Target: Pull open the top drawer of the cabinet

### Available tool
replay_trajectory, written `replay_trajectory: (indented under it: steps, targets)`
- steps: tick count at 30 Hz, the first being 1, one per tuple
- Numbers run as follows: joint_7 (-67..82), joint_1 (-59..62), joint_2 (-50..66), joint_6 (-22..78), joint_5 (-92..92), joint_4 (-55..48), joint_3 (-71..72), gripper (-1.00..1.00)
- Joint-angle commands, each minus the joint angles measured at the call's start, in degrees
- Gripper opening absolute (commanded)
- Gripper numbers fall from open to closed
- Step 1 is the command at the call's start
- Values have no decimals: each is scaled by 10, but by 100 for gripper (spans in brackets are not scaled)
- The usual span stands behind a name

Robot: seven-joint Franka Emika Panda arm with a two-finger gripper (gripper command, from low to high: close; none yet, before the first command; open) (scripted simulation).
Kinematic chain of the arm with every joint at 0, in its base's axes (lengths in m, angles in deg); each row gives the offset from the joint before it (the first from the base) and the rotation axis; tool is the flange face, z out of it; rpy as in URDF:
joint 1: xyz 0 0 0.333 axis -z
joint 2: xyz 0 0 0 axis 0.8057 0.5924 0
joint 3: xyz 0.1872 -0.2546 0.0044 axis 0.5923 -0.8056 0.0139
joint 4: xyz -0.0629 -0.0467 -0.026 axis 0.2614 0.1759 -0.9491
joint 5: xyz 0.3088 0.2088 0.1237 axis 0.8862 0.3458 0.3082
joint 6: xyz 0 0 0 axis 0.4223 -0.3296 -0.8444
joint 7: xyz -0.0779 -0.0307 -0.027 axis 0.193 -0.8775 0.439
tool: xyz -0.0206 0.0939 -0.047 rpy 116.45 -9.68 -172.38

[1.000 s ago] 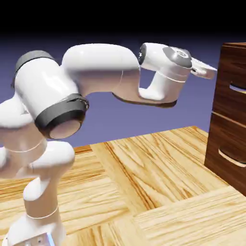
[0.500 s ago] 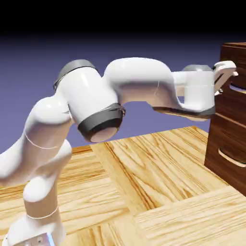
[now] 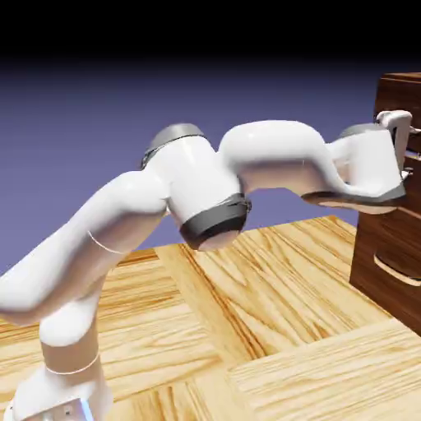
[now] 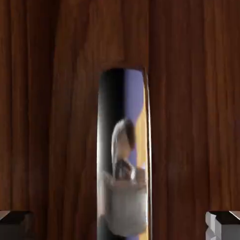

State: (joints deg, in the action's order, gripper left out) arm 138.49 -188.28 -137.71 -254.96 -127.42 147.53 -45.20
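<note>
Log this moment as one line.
phase: reach | gripper: open, fingertips either side of handle | top drawer: appears shut | cabinet: lower drawer untouched

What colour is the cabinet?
Dark reddish-brown wood grain, the cabinet shows best in the exterior view.
</note>
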Motion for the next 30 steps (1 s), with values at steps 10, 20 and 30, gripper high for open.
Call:
replay_trajectory:
  steps: [10, 20, 30]
  targets:
    - [-88, 147, 81, 56, -46, 187, 93, -100]
    - [-165, 353, 152, 95, -72, 366, 248, -100]
    - [-45, 464, 57, 139, -37, 466, 368, -100]
